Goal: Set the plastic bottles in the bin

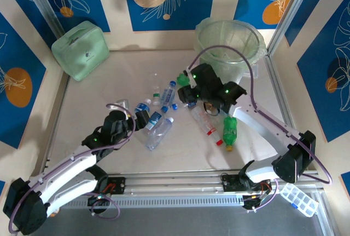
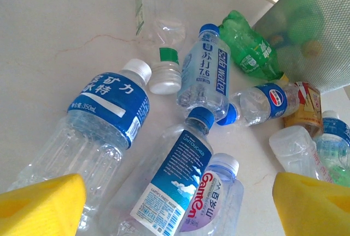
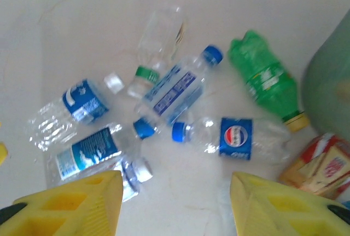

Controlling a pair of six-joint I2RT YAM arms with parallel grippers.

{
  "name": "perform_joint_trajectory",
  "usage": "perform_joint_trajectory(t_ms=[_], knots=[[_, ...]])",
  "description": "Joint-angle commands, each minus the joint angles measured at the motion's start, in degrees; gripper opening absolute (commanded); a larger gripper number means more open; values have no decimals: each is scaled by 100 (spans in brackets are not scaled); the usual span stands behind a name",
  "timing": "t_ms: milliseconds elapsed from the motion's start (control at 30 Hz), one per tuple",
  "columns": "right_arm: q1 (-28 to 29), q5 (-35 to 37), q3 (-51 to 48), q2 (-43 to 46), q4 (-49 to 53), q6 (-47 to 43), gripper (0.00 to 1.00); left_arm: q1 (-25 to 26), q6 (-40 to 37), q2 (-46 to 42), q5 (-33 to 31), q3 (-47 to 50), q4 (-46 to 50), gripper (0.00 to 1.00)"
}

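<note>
Pose: left arm [image 1: 65,167], right arm [image 1: 268,124] angled down over plastic bottles [image 1: 159,128] | left fingers [image 2: 38,206] wide, empty | right fingers [image 3: 284,208] apart, empty

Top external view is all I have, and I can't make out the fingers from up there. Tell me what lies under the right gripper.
Observer: The right gripper is open and empty. Just ahead of it lies a clear bottle with a Pepsi label.
Operator: Report what lies next to that bottle.
Observer: A crushed green bottle lies beyond it, its yellow cap close to the bin.
Operator: Now give me the left side.
Observer: The left gripper is open and empty too, over a bottle with a blue UNTOUCHED label.
</note>
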State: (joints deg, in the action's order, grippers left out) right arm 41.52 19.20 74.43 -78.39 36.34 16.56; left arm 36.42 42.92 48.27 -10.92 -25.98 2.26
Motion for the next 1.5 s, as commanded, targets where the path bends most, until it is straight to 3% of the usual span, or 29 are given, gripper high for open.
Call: perform_joint_trajectory(t_ms=[0, 200, 333, 633, 833, 1033, 1233, 1467], knots=[[166, -352, -548, 244, -733, 446, 55, 42, -153, 140, 196, -217, 47, 88], [221, -1004, -1502, 187, -1669, 883, 54, 51, -376, 470, 499, -567, 293, 88], [261, -909, -1900, 40, -2163, 788, 54, 135, -543, 683, 807, -972, 775, 87], [-59, -1487, -2823, -286, -3518, 1341, 56, 821, -904, 636, 327, -1210, 2273, 87], [-145, -1367, -2636, -562, -3339, 1623, 58, 1123, -849, 570, 281, -791, 2416, 88], [-135, -1410, -2745, -239, -3371, 1537, 65, 1511, -925, 1351, 124, -833, 2210, 90], [-255, -1428, -2842, 34, -3339, 1535, 67, 1730, -1055, 2055, -222, -1010, 2088, 93], [-441, -1501, -2976, 243, -3394, 1618, 67, 2093, -1074, 2717, -437, -1128, 1961, 89]])
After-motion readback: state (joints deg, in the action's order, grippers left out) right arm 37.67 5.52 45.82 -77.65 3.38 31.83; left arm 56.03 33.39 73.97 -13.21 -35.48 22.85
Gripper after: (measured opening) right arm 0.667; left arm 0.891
